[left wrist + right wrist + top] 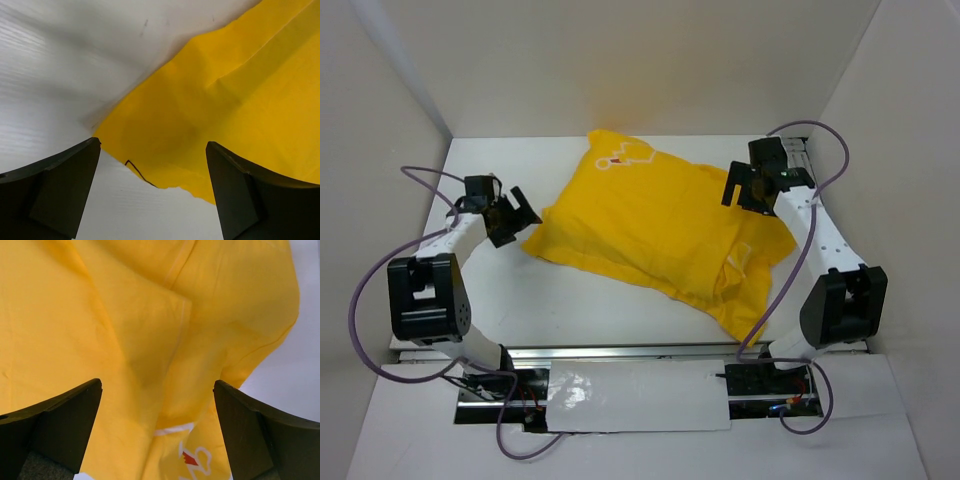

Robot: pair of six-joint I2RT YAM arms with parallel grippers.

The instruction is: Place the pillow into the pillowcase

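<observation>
The pillowcase (655,235) lies plump across the middle of the counter (570,310), running from 11 o'clock to 4 o'clock. The pillow itself is not in sight. The left gripper (520,222) sits at the case's 9 o'clock corner, jaws spread wide and holding nothing, with the yellow edge just ahead of them. The right gripper (740,190) hangs over the 2 o'clock edge, jaws equally wide and empty. Bare counter lies from 6 to 8 o'clock. The 4 o'clock corner crowds the right arm.
</observation>
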